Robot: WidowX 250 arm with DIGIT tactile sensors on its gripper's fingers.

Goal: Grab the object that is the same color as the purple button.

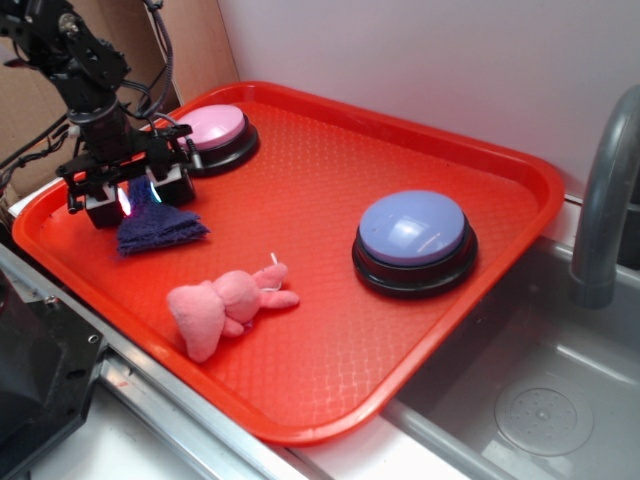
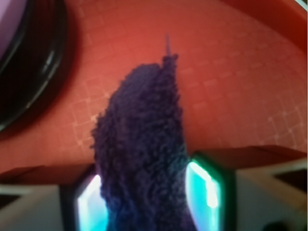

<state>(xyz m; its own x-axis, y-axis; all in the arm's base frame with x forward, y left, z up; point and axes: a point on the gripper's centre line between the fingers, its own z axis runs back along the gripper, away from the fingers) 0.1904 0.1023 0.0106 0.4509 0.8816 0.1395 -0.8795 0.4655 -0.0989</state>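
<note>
My claw (image 1: 140, 197) sits at the far-left corner of the red tray (image 1: 330, 170), clamped on the dark purple cloth piece (image 1: 160, 228). In the wrist view the cloth (image 2: 142, 144) fills the gap between my two fingers (image 2: 207, 192), both pads pressed against its sides, glowing teal at the edges. The cloth's upper end is pinched in my claw; its wider, frayed lower part spreads on the tray floor just in front of me. The pink-topped button (image 1: 212, 135) on a black base is just behind my claw, near the tray's back rim; its black edge shows at the wrist view's upper left (image 2: 33, 72). The pink plush toy (image 1: 228, 305) lies on the tray floor nearer the front rim, apart from the cloth. The large lavender-blue button (image 1: 413, 238) stands on the tray's right side, well apart from my claw. A grey faucet (image 1: 605, 190) and sink (image 1: 540, 400) lie beyond the tray's right rim.
</note>
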